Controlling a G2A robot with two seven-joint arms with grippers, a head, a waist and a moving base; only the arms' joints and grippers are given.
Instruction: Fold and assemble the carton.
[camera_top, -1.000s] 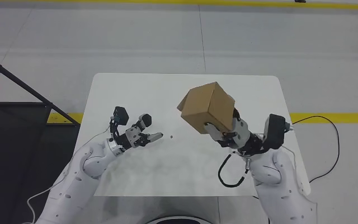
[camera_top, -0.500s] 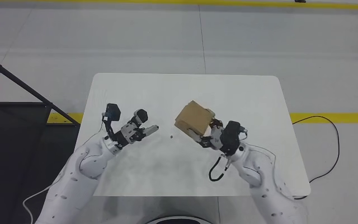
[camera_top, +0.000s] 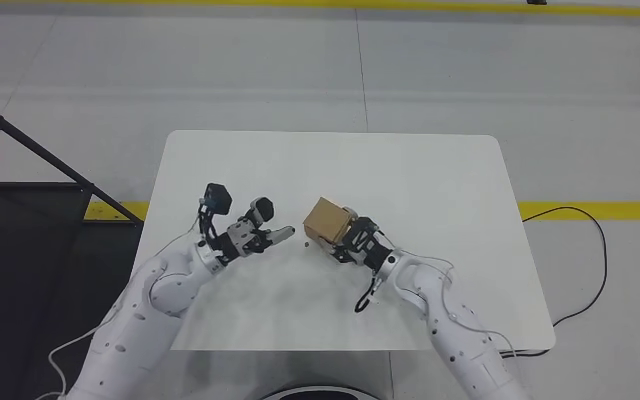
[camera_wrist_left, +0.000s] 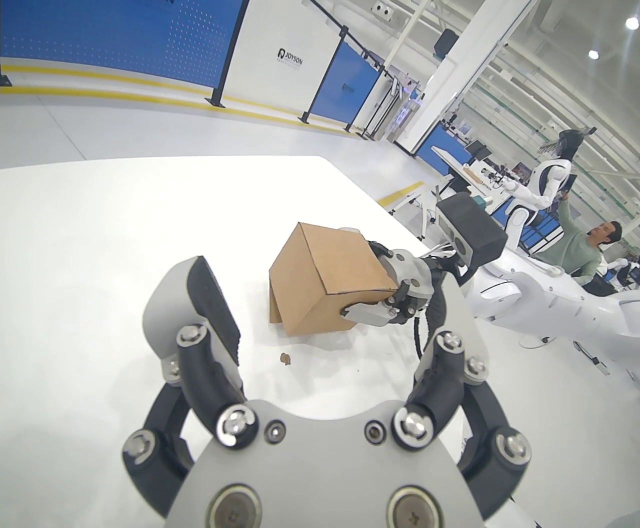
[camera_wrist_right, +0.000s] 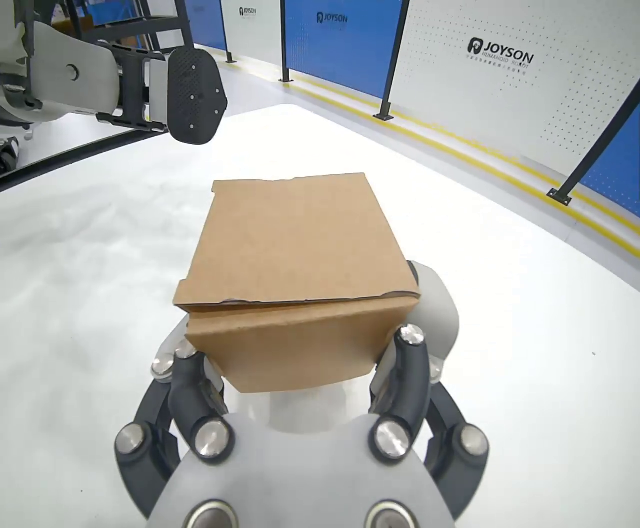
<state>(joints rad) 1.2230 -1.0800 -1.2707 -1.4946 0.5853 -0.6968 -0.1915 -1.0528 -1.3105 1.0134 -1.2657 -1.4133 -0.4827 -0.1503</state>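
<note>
Carton (camera_top: 327, 219), brown cardboard box, is held tilted above white rectangular table (camera_top: 430, 170) near centre. I see right gripper (camera_top: 347, 243) clamped on its near end. Left gripper (camera_top: 272, 227) close beside carton, fingers spread, holding nothing.

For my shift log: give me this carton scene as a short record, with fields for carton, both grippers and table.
carton: brown, tilted, lower edge above the table
right gripper: shut on the carton
left gripper: open, facing the carton, not touching it
table: white
scrap: small brown bit on the table between left gripper and carton
</note>
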